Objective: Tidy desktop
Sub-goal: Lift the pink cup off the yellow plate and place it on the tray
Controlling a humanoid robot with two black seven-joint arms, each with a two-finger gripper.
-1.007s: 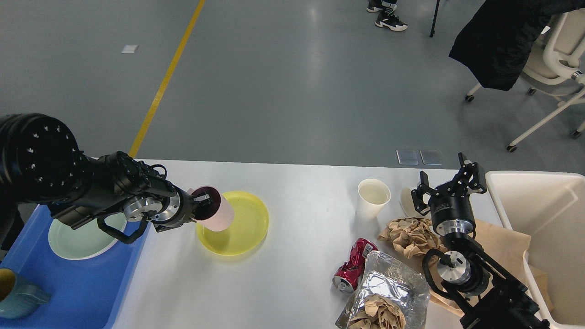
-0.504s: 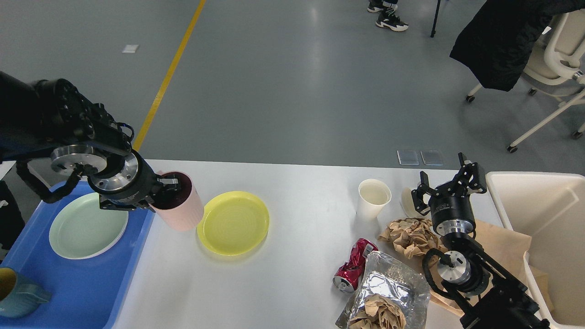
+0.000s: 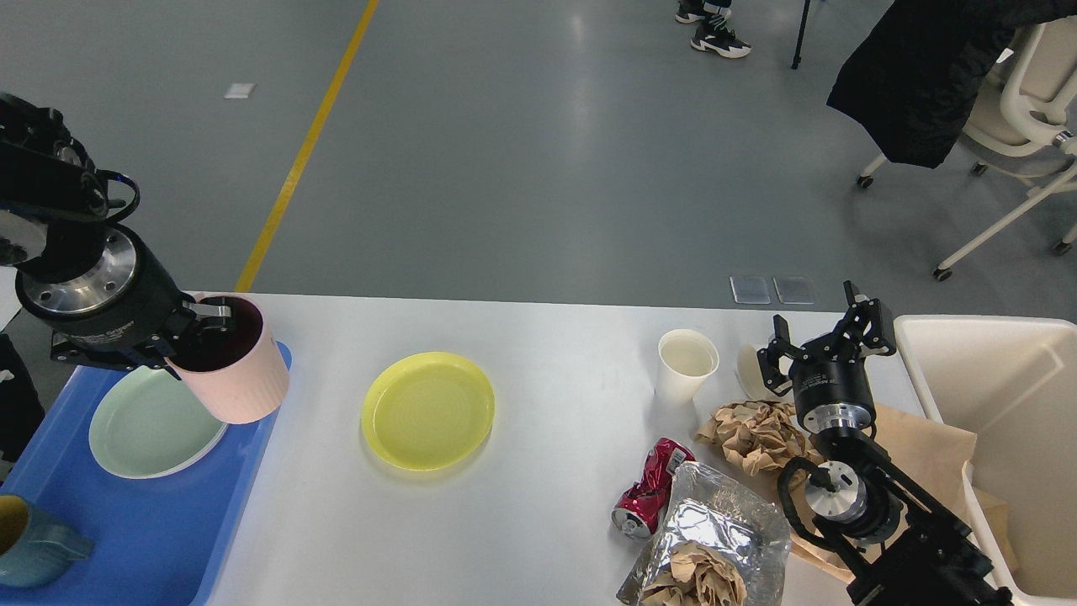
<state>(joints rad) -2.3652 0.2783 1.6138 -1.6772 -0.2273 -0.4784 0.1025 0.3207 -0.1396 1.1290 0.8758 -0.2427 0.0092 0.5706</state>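
At left, a ribbed pink cup (image 3: pixel 238 379) (dark inside), pale green plate (image 3: pixel 151 425), blue tray (image 3: pixel 160 539); centre, yellow plate (image 3: pixel 427 410); lower right, red can (image 3: pixel 652 498).

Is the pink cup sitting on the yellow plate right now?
No, the left hand holds the pink cup over the blue tray's edge, apart from the yellow plate.

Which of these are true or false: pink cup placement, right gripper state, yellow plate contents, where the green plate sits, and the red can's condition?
1. The left gripper holds the pink cup. True.
2. The right gripper grips the paper cup. False: it is open and holds nothing.
3. The yellow plate is empty. True.
4. The green plate lies on the desktop. False: it lies in the blue tray.
5. The red can is crushed. True.
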